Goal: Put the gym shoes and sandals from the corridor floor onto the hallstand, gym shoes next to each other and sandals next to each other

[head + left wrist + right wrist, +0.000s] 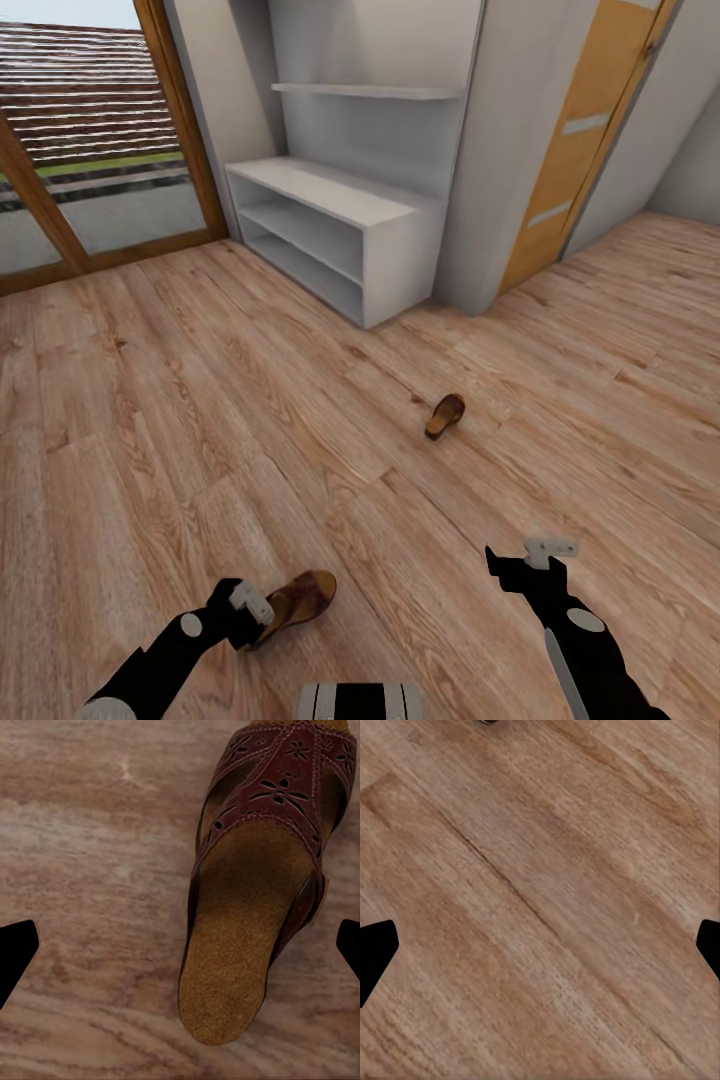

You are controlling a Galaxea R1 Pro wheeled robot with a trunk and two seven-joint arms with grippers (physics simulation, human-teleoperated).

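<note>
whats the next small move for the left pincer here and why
Probably lower the left pincer straight down and close on the near sandal. Its fingers stand wide open on either side of the sandal, which lies flat on the floor, not yet gripped.

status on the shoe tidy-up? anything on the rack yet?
Nothing racked: the visible bench top and shelves of the hallstand are bare. In hand: the left end effector hangs open over the near sandal, which lies on the floor, not gripped. Left: the far sandal is also on the floor; the right end effector is open over bare planks.
</note>
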